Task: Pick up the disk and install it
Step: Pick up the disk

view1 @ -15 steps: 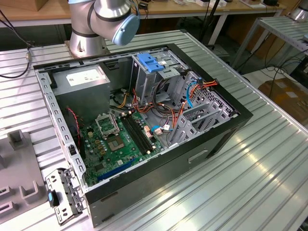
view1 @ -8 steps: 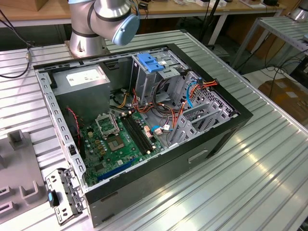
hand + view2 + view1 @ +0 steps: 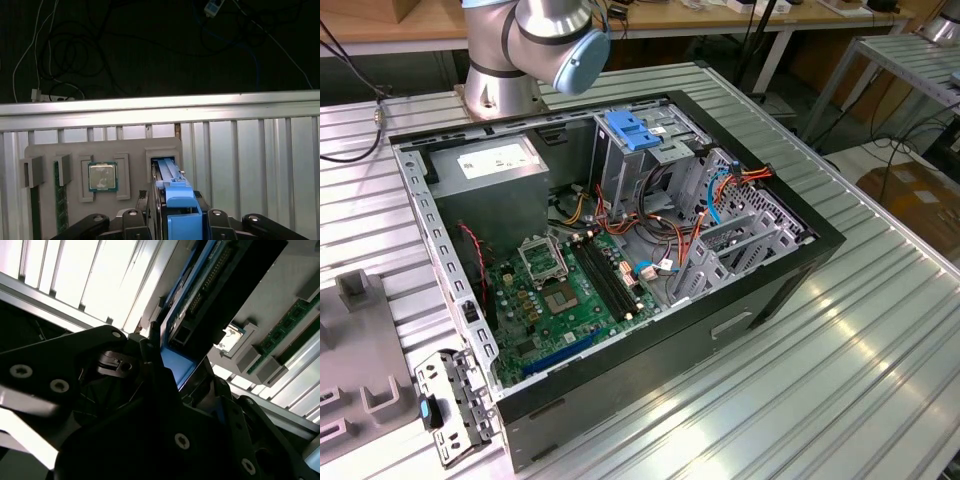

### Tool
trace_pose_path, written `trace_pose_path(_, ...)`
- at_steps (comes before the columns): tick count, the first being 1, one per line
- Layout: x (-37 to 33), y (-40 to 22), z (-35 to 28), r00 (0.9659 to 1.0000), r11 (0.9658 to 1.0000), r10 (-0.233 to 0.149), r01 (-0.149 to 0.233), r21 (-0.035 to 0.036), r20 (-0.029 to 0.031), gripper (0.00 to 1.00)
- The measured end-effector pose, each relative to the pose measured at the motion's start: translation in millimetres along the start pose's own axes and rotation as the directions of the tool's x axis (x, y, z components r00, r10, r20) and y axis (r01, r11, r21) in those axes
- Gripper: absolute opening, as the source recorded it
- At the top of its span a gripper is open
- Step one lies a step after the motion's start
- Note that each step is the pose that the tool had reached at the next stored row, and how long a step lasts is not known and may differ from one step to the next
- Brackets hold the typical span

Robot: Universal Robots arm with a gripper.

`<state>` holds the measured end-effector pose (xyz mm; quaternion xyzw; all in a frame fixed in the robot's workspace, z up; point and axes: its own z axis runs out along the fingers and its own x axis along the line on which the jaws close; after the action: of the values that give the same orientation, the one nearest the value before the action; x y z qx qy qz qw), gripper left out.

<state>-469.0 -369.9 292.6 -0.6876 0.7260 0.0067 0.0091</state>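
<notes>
In the first wrist view the disk [image 3: 172,185], a flat drive in a blue plastic frame, stands on edge in a slot of a grey fixture plate [image 3: 50,150]. My gripper [image 3: 180,226] straddles its near end, with a black finger pressed against each side of the blue frame. In the second wrist view the disk [image 3: 200,305] shows its connector edge and blue frame, and the gripper [image 3: 177,367] is shut on it. In the exterior view the open computer case [image 3: 770,290] lies on the ribbed metal table, with the arm's base [image 3: 500,85] behind it.
The fixture plate also carries a processor chip [image 3: 103,176] and memory sticks [image 3: 61,200]. Inside the case are the motherboard [image 3: 560,290], a grey power-supply box [image 3: 490,165], a light-blue bracket [image 3: 630,130] on the drive cage, and loose cables [image 3: 720,190]. A side bracket [image 3: 450,405] lies beside the case.
</notes>
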Motion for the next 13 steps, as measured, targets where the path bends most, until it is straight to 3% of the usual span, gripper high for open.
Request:
trace_pose_path(3, 0.0, 0.0, 0.0, 1.0, 1.0, 0.0, 0.0, 0.0, 0.0, 0.45)
trace_pose_path(4, 0.0, -0.1, 0.0, 1.0, 1.0, 0.0, 0.0, -0.0001, -0.0001, 0.38)
trace_pose_path(13, 0.0, -0.1, 0.0, 1.0, 1.0, 0.0, 0.0, 0.0, 0.0, 0.37)
